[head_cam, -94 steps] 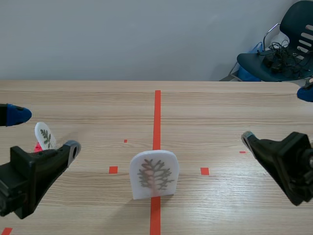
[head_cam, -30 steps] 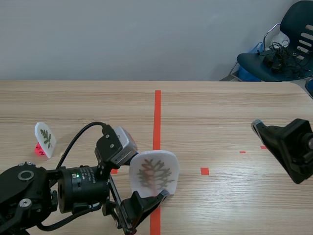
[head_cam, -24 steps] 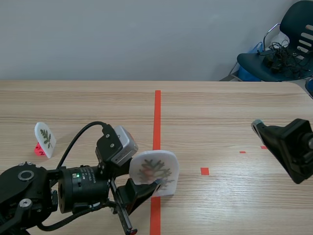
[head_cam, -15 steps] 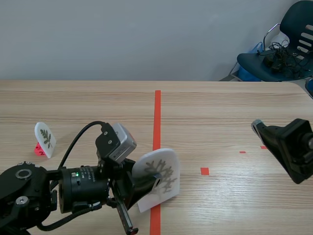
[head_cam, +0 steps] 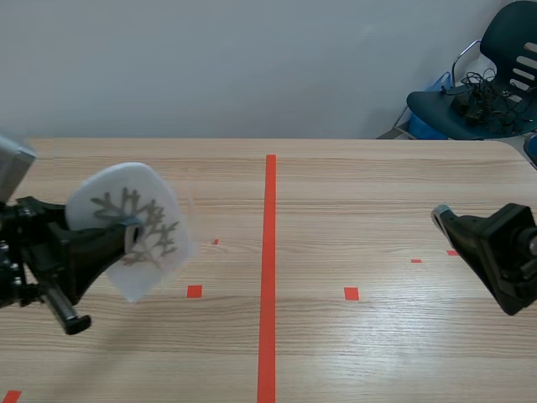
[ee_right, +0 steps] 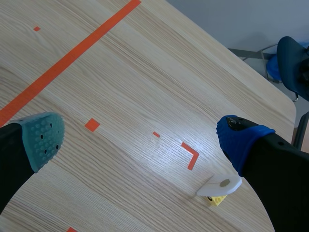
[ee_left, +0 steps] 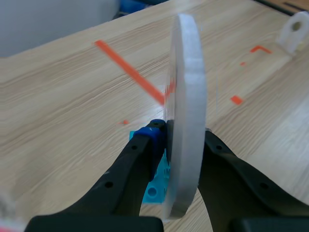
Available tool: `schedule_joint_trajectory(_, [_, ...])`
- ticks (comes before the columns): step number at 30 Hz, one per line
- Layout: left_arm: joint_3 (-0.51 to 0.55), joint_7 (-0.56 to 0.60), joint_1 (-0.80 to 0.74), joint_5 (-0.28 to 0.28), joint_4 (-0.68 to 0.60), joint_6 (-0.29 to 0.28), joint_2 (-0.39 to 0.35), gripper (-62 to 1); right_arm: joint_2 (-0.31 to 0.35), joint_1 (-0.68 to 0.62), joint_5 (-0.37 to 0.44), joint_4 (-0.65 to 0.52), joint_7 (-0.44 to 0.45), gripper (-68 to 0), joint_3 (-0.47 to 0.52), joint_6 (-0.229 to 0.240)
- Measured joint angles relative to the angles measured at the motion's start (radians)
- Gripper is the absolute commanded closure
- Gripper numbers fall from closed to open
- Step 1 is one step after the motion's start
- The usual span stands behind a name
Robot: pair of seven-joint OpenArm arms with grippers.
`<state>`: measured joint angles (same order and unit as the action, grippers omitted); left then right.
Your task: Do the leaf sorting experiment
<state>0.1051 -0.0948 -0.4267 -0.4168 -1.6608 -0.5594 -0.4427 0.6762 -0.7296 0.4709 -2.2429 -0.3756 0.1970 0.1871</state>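
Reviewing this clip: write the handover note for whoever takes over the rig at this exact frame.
Left claw: shut on the big white leaf card, held tilted over the left side of the table.
Right claw: open, empty, at the right side.
A small white card on a yellow base stands by the orange corner mark ahead of the right claw.
Done: leaf card gripped.
Left: set it down with its group; the spot is not shown.
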Motion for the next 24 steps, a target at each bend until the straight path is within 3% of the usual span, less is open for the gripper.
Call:
schedule_joint_trajectory(9, [0.151, 0.016, -0.016, 0.000, 0.132, 0.240, 0.027, -5.7, 0.000, 0.000, 0.000, 0.000, 0.000, -67.9, 0.000, 0.000])
schedule_joint_trajectory(17, [0.158, 0.093, 0.078, 0.000, 0.343, 0.240, 0.027, -5.7, 0.000, 0.000, 0.000, 0.000, 0.000, -67.9, 0.000, 0.000])
schedule_joint_trajectory(24, [0.158, 0.145, 0.160, 0.000, 0.527, 0.279, 0.027, -5.7, -0.001, 0.000, 0.000, 0.000, 0.000, -67.9, 0.000, 0.000])
